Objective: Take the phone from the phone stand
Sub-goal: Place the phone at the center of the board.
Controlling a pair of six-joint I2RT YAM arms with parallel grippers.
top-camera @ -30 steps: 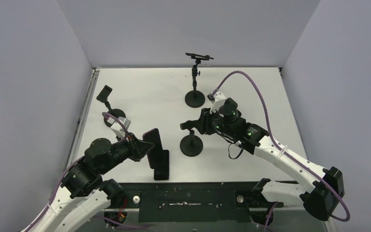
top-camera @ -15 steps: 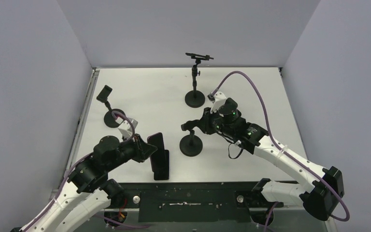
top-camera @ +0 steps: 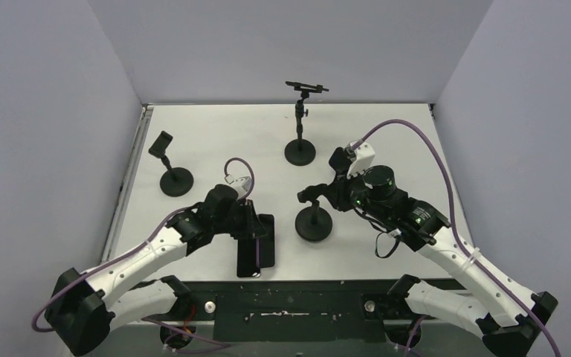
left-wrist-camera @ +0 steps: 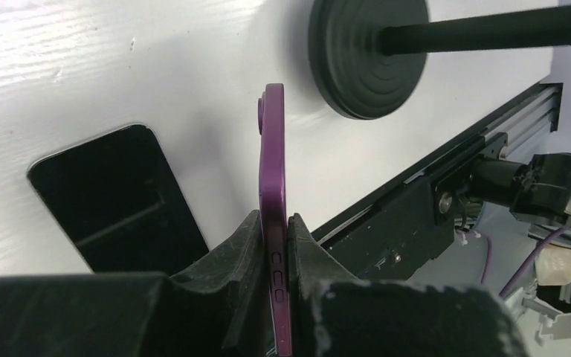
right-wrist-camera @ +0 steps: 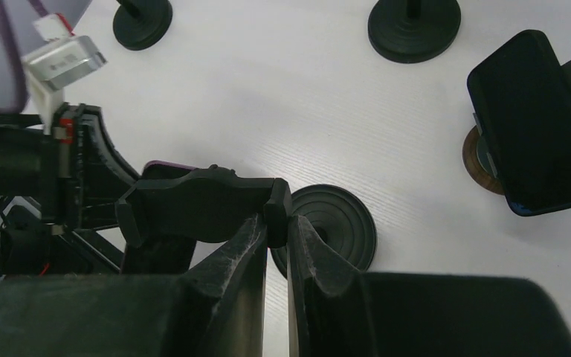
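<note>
Purple phone (left-wrist-camera: 273,171), already clear of the phone stand (right-wrist-camera: 338,223), is pinched edge-on by the left gripper (left-wrist-camera: 273,227) over the table (left-wrist-camera: 82,59), while the stand's cradle (right-wrist-camera: 193,204) is clamped by the right gripper (right-wrist-camera: 276,223). Set-down is judged underway; lowering flat and a release are called for.

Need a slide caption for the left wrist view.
Left claw clamps a purple phone edge-on; black phone lies flat on the table, stand base beyond.

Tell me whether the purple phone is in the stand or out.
Out: left gripper pinches the purple phone edge-on, apart from the stand the right gripper holds.
</note>
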